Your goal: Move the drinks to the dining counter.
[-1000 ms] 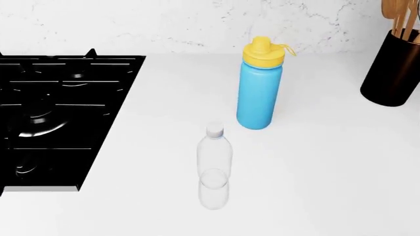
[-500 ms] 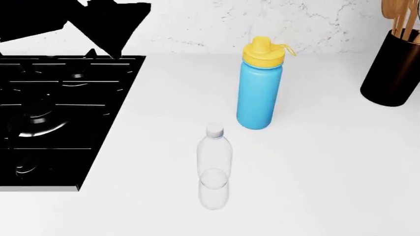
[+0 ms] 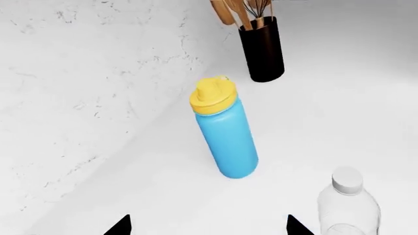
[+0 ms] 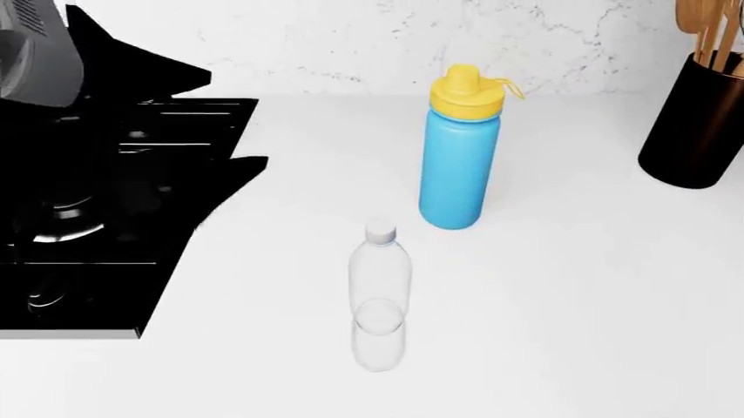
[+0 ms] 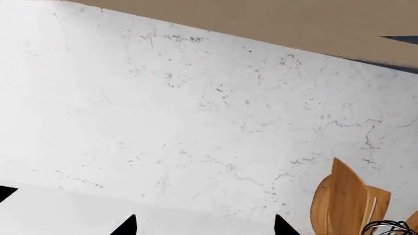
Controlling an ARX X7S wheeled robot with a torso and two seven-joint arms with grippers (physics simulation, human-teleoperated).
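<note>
On white worktop, blue flask stands upright near the marble back wall, clear bottle upright nearer the front edge, well apart from it; black hob at left, utensil holder at far right, w/ bare top open btwn and around the bottles. Left gripper is open, holding nothing, flask ahead btwn its tips; right gripper tips apart, empty, facing the wall. Vs 0.5 s ago, left arm has come lower over the hob and further toward the bottles; bottles unmoved.
</note>
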